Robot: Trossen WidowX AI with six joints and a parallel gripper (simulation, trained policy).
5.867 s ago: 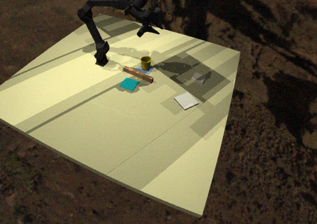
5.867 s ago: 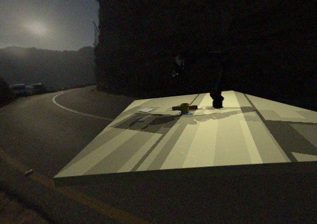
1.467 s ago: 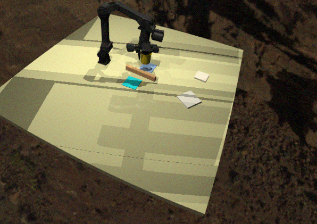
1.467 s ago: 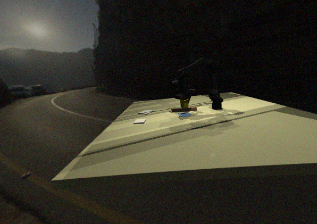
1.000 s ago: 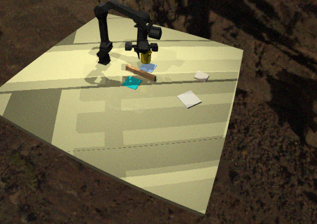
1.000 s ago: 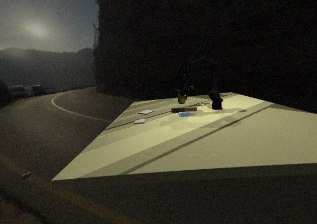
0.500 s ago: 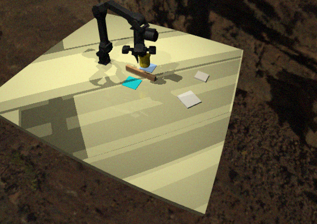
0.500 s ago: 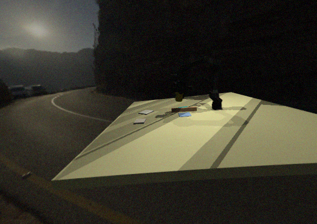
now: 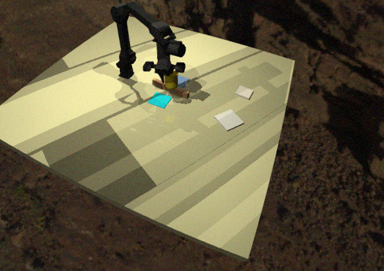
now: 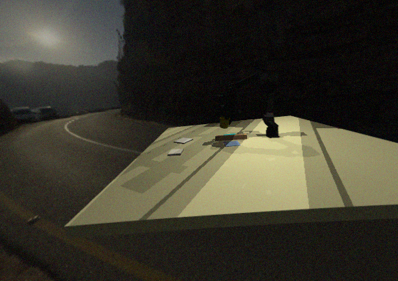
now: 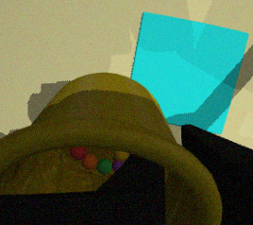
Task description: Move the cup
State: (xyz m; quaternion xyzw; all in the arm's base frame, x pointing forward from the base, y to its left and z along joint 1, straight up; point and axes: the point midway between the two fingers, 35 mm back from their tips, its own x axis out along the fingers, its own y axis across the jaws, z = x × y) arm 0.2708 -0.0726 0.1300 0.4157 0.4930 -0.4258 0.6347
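The yellow cup (image 9: pixel 171 80) (image 10: pixel 224 122) (image 11: pixel 105 109) hangs in the air, roughly upright. My gripper (image 9: pixel 165 74) (image 11: pixel 170 135) is shut on its wall, one finger inside the cup and one outside. Several marbles, among them a red marble (image 11: pixel 78 152) and a green marble (image 11: pixel 105 166), lie in the cup; a finger hides part of the inside. The cyan pad (image 9: pixel 160 100) (image 11: pixel 190 71) lies beyond the cup in the wrist view, not under it. The blue pad (image 9: pixel 184 81) (image 10: pixel 232 143) lies on the other side of the wooden bar.
The wooden bar (image 9: pixel 180 92) (image 10: pixel 230 137) lies between the two pads, and the cup appears above it. A larger white tile (image 9: pixel 229 120) (image 10: pixel 183 141) and a smaller white tile (image 9: pixel 244 92) (image 10: pixel 175 152) lie farther off. Shadows cross the table.
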